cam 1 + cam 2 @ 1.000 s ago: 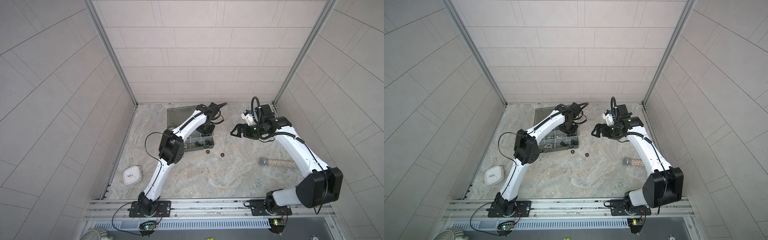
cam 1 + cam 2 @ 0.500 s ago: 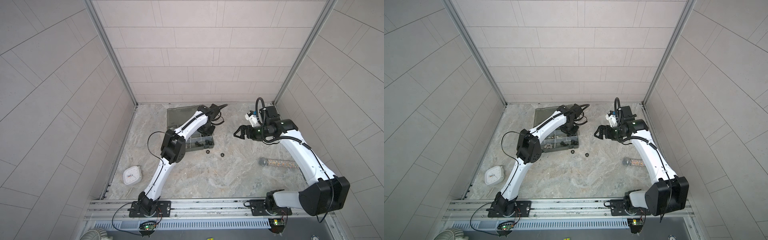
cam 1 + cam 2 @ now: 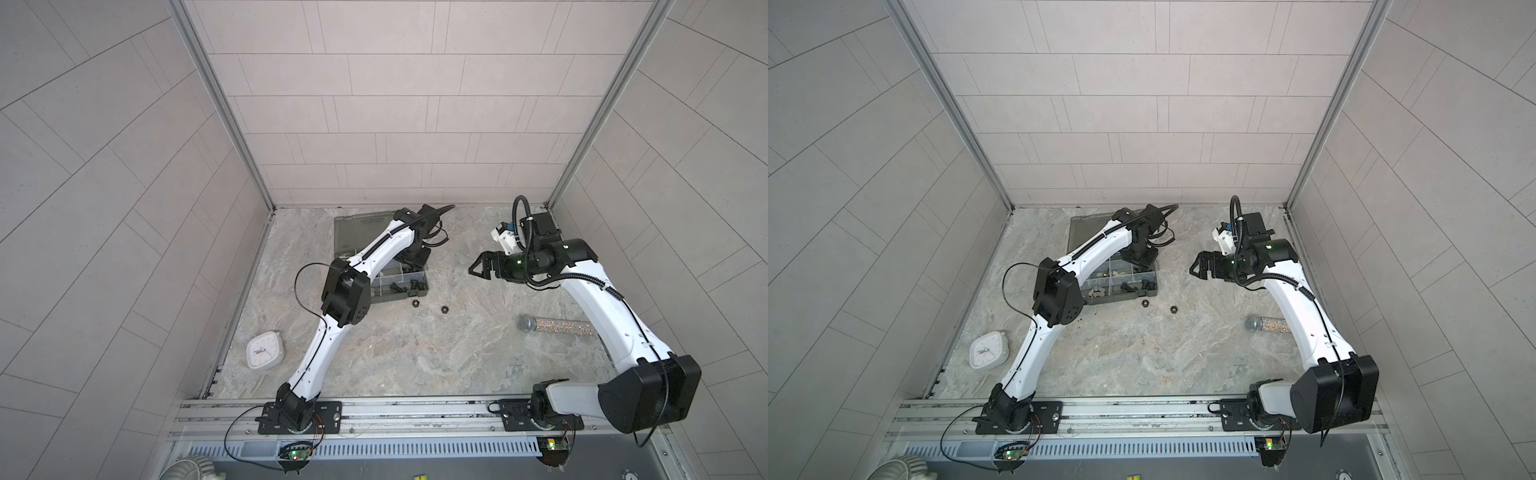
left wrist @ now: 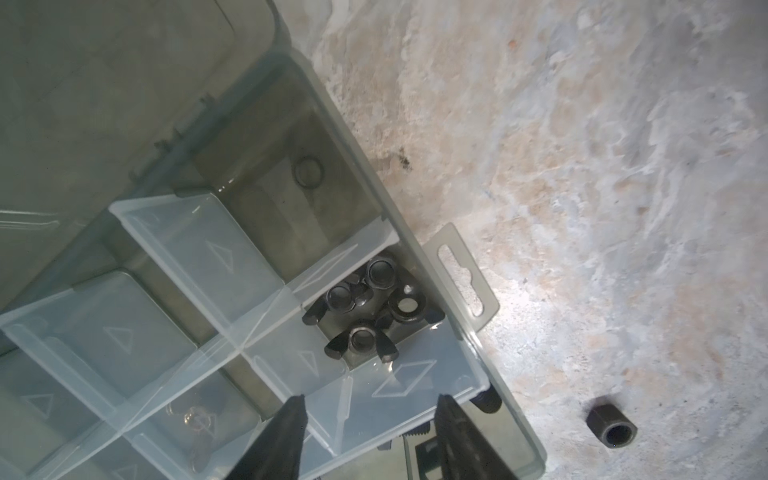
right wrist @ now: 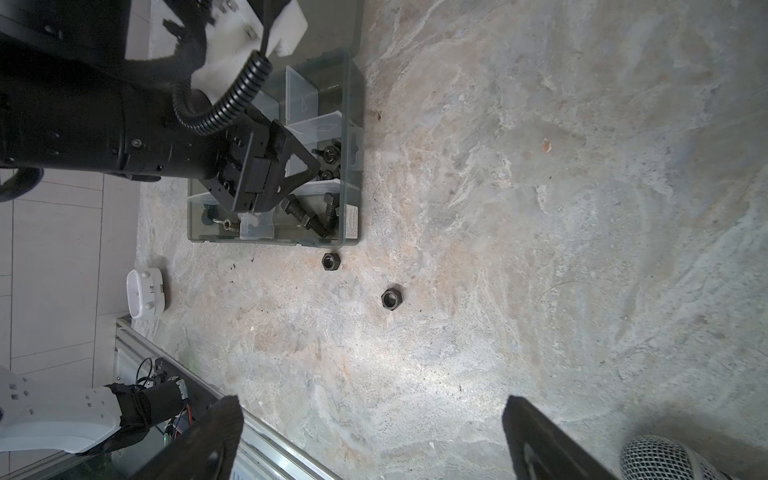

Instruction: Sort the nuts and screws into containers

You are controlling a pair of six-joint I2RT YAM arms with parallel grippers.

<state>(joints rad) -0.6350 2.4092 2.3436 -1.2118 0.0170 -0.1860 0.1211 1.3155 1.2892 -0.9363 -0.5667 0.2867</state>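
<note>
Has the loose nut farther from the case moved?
No. The nut lies where it did, same spacing from the case corner and the other nut.

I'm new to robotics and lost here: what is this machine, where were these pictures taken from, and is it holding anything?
These are two robot arms on a rail, each ending in a two-fingered tool. Two pictures look down from overhead; two come from cameras on the wrists. On the table stands an open grey case: one compartment holds nuts, another screws. Two loose nuts lie beside it; a white clock and a glittery microphone lie farther off. The left tool hovers open over the case, the right tool open in mid-air; neither holds anything.
</note>
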